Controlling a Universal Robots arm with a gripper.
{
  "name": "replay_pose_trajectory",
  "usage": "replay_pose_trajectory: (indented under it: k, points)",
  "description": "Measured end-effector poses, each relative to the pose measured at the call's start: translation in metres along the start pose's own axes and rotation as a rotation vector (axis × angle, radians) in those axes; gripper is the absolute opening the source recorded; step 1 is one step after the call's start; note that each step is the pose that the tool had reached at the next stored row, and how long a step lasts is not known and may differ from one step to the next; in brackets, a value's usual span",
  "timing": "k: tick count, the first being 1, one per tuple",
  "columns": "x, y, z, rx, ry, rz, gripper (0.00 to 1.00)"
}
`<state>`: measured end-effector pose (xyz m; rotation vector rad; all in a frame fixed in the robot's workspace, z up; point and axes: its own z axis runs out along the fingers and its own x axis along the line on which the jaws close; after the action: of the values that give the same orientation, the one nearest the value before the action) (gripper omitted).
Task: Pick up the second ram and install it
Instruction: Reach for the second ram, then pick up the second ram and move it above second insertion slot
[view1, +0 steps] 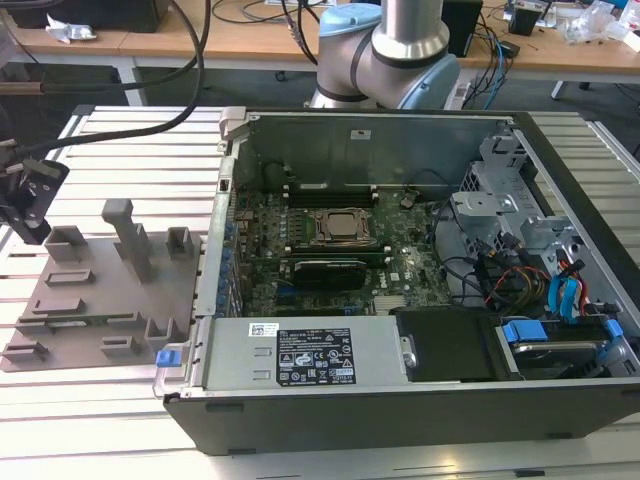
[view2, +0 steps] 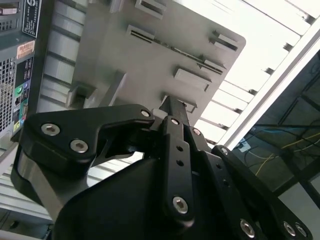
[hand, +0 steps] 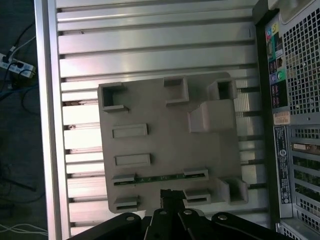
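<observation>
Approach step, seemingly. Hovering over the grey plate (hand: 165, 145) with the gripper (hand: 170, 193), fingers pressed together, holding nothing. Just ahead of the fingertips, on edge in plate slots: second ram (hand: 160, 177) (thin green strip). Calls for opening, then squaring over that edge.

second ram (hand: 159, 177) | thin dark-green stick | on edge | in grey plate (hand: 165, 145) slots
</observation>
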<state>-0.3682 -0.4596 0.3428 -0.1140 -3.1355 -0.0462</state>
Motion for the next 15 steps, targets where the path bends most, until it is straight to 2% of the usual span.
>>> replay_pose_trajectory:
  k: [12,13,15]
  points:
    - [0.0000,-0.0003,0.0000,0.0001,0.0000,0.000,0.10]
    - [0.0000,-0.0003,-0.0001,0.0003,0.0005,-0.014,0.10]
    - [0.0000,-0.0003,0.0000,0.0005,0.0026,-0.090,0.10]
